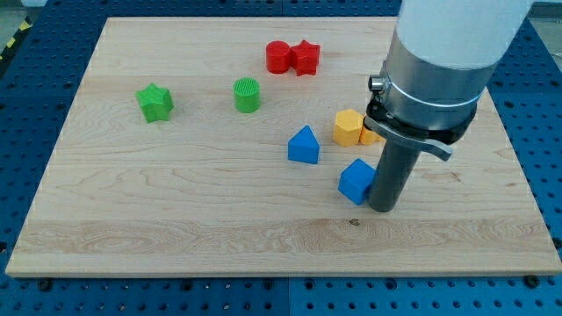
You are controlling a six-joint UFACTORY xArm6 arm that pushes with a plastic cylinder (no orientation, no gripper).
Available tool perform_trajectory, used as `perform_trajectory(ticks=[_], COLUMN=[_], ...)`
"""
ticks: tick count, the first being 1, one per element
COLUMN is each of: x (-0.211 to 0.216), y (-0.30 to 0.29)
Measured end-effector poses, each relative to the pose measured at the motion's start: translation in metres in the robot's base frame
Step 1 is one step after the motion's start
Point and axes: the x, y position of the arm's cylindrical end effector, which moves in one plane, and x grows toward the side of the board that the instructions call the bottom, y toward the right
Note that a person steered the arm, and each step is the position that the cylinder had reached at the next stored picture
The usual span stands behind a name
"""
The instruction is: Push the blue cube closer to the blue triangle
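The blue cube [356,180] lies on the wooden board [176,202], right of centre. The blue triangle [304,145] lies a short way up and to the left of it, with a small gap between them. My tip [384,207] rests on the board just to the right of the blue cube, touching or nearly touching its right side. The arm's white and grey body rises above it toward the view's top right.
A yellow block [348,128] sits above the cube, with another yellow block partly hidden behind the arm. A red cylinder [278,56] and red star [306,58] sit at the top. A green cylinder [248,95] and green star [155,102] lie at the left.
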Motion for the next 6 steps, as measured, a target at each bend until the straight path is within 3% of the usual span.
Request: perform_trajectory(ticks=[1, 3, 6], x=[-0.001, -0.002, -0.026], y=[-0.021, 0.027, 0.028])
